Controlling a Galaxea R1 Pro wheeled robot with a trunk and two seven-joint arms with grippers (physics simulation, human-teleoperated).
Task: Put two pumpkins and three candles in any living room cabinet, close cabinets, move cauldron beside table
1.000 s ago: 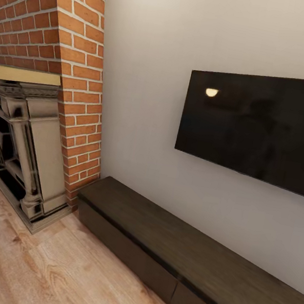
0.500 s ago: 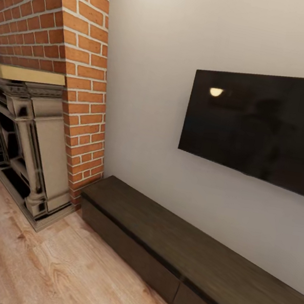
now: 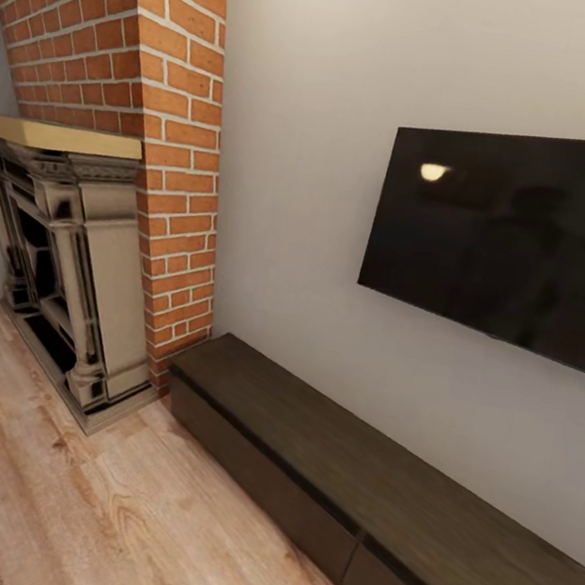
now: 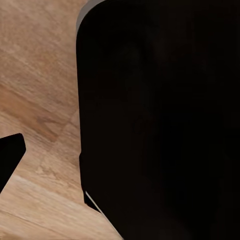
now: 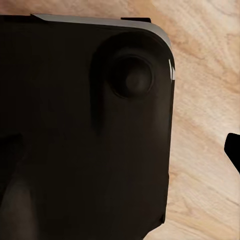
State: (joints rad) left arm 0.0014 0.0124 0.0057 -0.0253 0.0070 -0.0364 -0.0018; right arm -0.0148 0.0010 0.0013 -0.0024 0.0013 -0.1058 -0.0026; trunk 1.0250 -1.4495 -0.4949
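The cabinet is a long, low, dark brown unit against the pale wall in the head view, running from the brick column toward the lower right. Its handle-less drawer fronts sit flush and shut, and its top is bare. The pumpkins, candles, cauldron and table are out of view. In the left wrist view a dark tip pokes in at the picture's edge over plank floor. A similar dark tip shows in the right wrist view. Neither view shows how the jaws stand.
A black TV hangs on the wall above the cabinet. A red brick chimney with a beige ornate fireplace surround stands left of the cabinet. Light wood floor spreads in front. Both wrist views look down on my black base.
The whole head picture has slid right and slightly up, so the camera has turned left. More floor and wall left of the fireplace show. Nothing in the room has moved.
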